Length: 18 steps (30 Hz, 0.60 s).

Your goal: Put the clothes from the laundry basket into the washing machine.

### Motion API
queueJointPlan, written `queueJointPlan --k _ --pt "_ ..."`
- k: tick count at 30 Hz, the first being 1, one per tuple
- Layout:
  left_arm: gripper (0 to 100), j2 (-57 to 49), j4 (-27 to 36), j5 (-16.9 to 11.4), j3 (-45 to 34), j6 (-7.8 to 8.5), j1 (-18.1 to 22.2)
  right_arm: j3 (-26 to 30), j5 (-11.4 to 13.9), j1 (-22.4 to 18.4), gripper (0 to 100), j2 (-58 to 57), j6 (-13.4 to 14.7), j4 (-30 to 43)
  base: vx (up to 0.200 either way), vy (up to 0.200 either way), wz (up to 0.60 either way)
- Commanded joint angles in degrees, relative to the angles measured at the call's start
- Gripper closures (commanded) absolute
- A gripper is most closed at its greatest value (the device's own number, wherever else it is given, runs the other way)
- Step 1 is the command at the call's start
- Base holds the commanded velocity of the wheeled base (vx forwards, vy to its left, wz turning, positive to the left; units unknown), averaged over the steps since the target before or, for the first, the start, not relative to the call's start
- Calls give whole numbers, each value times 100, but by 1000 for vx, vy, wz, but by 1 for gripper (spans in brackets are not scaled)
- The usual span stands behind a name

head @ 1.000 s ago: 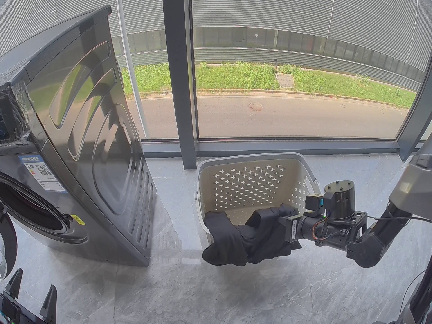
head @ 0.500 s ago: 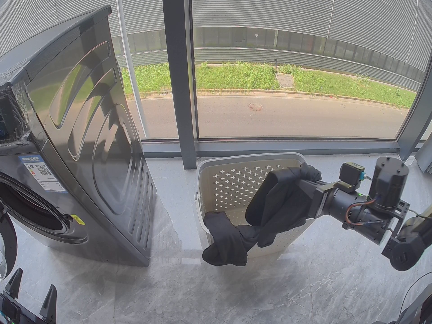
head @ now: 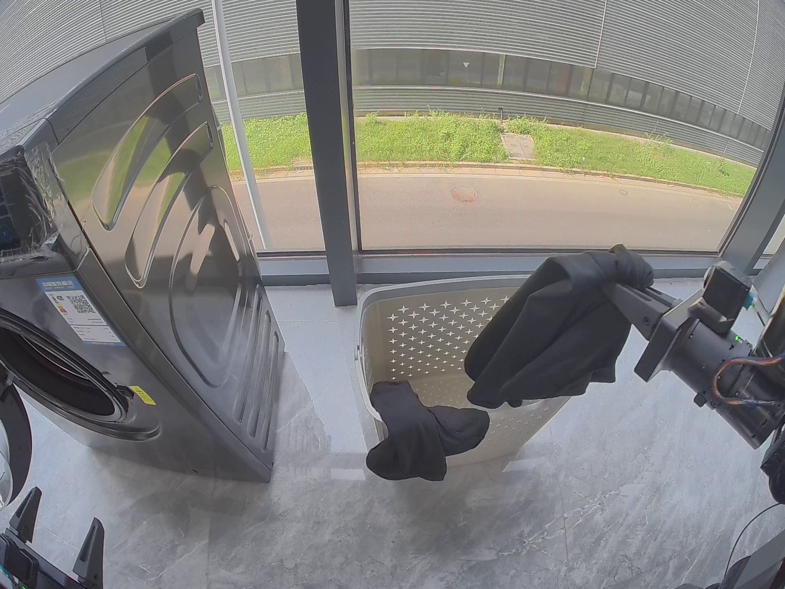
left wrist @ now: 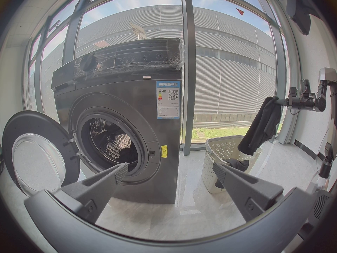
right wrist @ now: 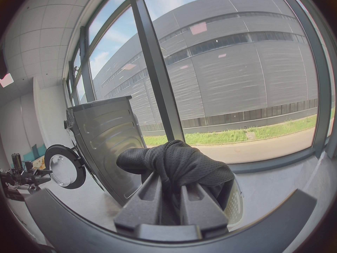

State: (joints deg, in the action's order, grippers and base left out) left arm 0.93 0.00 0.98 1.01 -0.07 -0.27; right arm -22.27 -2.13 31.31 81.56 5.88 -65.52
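Grey marble floor point(head: 327, 525) runs beneath a tall window point(head: 531, 124), washing machine point(head: 163, 231) at the frame's left, white laundry basket point(head: 425, 329) at centre. The right end effector point(head: 634, 296), at the right edge, is clamped on a dark garment point(head: 556, 329) hanging over the basket; a second garment point(head: 417, 439) drapes over its near rim. The left end effector point(head: 64, 507) is spread wide and empty at lower left. Carrying seems in hand: next, the dark garment must swing left into the open drum point(left wrist: 112, 144), whose mouth the head view partly cuts off.
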Motion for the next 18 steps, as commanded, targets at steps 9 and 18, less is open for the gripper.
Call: queueJointPlan --k 9,18 --pt "0 -93 0 -1 -92 7 0 48 -578 -221 100 -527 -289 435 -111 0 0" --pt "0 -93 0 -10 -92 7 0 48 -1087 -160 100 -474 -254 541 0 89 0"
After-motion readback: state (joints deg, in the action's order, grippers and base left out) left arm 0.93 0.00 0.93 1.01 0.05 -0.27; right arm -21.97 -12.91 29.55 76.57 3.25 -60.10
